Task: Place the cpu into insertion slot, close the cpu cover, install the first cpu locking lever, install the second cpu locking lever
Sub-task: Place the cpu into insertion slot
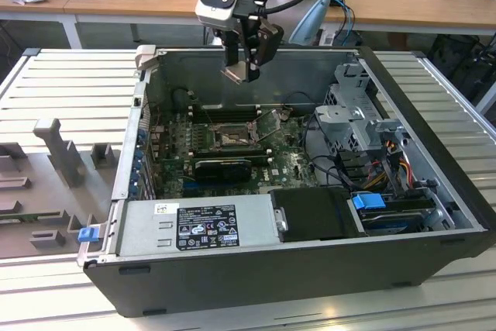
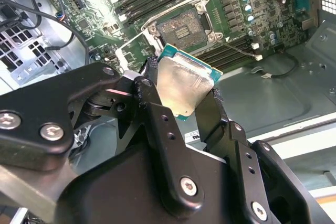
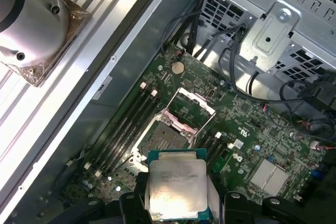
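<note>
Aloft, gripper (image 1: pixel 243 70) pinches cpu (image 3: pixel 176 186) above insertion slot (image 3: pixel 163 139).

The open computer case (image 1: pixel 310 269) on the ribbed worktop (image 1: pixel 62 83) is seen whole in the exterior view, which is taken from above and some way off and is angled down into the case. Both wrist views are taken from close behind the end effector (image 2: pixel 184 85) and are aimed past its fingers (image 2: pixel 157 119) onto the green board. The cpu (image 2: pixel 181 93) gripped between them and the insertion slot (image 2: pixel 181 31) beyond it are shared by all three views.
</note>
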`<state>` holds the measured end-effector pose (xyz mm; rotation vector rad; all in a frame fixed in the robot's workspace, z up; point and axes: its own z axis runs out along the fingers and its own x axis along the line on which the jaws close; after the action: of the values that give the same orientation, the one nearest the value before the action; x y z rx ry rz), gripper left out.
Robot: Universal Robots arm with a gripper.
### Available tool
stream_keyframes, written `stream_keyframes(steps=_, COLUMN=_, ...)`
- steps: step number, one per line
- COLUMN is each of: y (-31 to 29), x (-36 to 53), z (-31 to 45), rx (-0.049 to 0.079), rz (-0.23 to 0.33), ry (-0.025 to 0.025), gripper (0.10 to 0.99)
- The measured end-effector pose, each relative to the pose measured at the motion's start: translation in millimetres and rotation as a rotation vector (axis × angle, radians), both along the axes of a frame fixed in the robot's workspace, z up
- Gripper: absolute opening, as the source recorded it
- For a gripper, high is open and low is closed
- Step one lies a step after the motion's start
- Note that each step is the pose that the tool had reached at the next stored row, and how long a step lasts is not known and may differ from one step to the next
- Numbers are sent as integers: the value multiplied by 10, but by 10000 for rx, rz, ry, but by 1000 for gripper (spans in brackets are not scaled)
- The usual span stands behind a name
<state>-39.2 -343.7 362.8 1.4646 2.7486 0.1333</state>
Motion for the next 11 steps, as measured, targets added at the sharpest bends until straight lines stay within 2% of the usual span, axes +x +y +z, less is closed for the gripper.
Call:
stream_keyframes(steps=5, y=0, x=0, z=-6, rx=0, rz=-256, ry=-1, gripper=529)
stream_keyframes(steps=11, y=0, x=0, z=-24, rx=0, rz=-1633, ry=0, gripper=529)
